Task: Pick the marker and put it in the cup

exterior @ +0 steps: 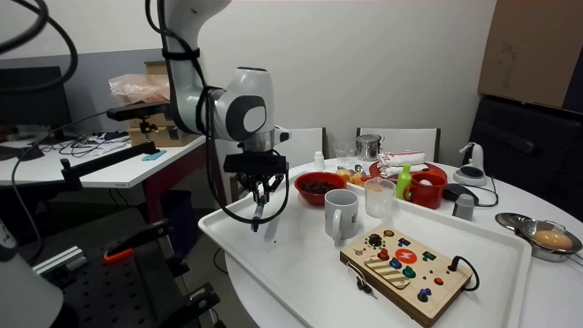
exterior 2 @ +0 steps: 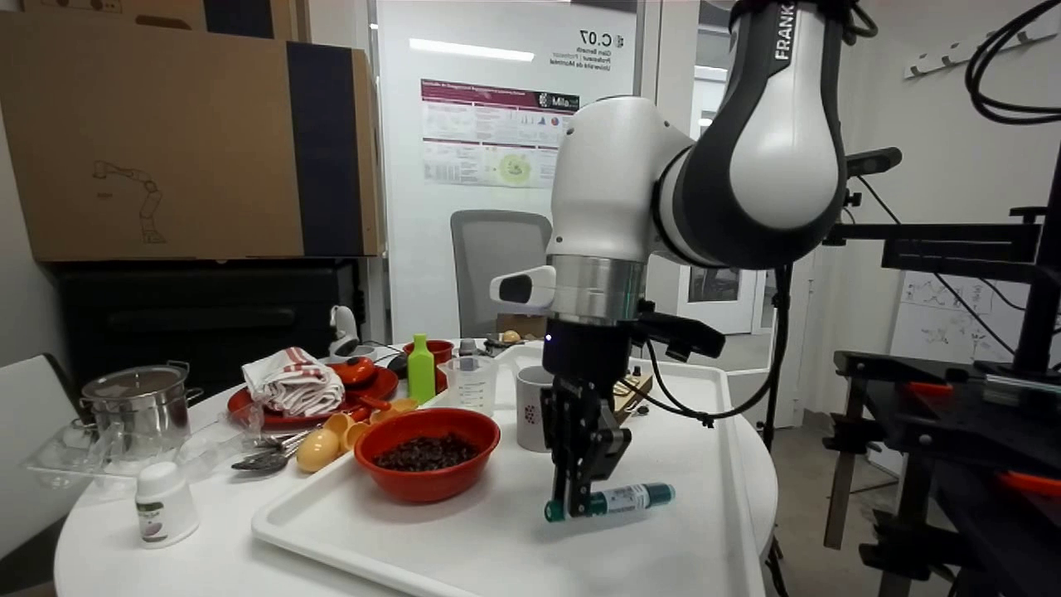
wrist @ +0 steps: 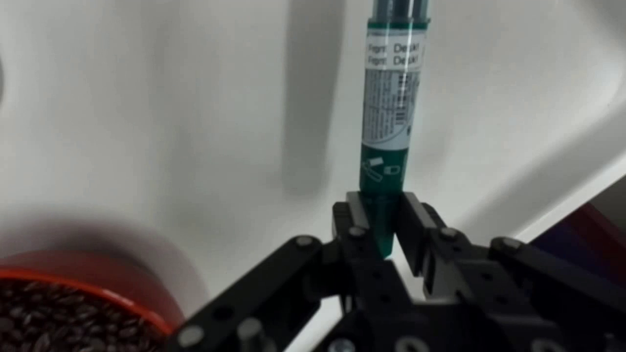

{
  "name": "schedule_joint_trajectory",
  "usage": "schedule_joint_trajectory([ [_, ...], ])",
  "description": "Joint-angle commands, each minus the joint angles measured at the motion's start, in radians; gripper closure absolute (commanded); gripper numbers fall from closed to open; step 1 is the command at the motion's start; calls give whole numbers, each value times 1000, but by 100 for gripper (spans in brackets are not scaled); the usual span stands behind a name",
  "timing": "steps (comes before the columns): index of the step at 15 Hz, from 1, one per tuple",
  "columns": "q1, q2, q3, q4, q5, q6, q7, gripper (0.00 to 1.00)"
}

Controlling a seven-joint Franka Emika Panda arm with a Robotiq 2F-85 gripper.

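A: Largest item first.

B: Worktop (exterior: 555, 287): white, curved edge. Robot arm (exterior 2: 601, 182): white with dark covers, wrist turned down to 6 o'clock in both exterior views. Tray (exterior: 291, 269): white, rimmed, lying on the worktop.

A: Mid-sized pieces?

B: Wooden board (exterior: 401, 276): thick, pale, with coloured knobs (exterior: 408, 272), resting in the tray. Red plate (exterior 2: 242, 408): outside the tray, bearing a folded striped cloth (exterior 2: 294, 385). End effector (wrist: 384, 215): black, two-fingered, jaws drawn in tight on the piece they grip; see final entry. Red bowl (exterior 2: 424, 486): in the tray, holding dark grains (wrist: 63, 313); at 8 o'clock in the wrist view.

A: Small goods?

B: Cup (exterior: 345, 215): white-grey, cylindrical, one handle, standing upright in the tray. In an exterior view the wooden board lies just beside it, between 4 and 5 o'clock; the red bowl is near, at 11 o'clock.

A: Smallest entry?

B: Marker (exterior: 258, 211): teal-green, pale printed label. Held near one end in the end effector, above the tray; in an exterior view it hangs tilted at 9 o'clock from the cup, well apart. In the wrist view it runs from the jaws towards 12 o'clock, its shadow (wrist: 313, 98) lying apart on the tray.
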Motion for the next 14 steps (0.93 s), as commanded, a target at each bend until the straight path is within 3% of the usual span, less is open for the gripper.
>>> schedule_joint_trajectory([
  [1,-185,-99,127,-63,9,-7,-55,87],
  [9,-566,-94,395,-88,7,147,-67,87],
  [13,-650,-90,418,-79,-51,252,-32,87],
  [14,-667,-92,427,-77,-22,270,-65,87],
])
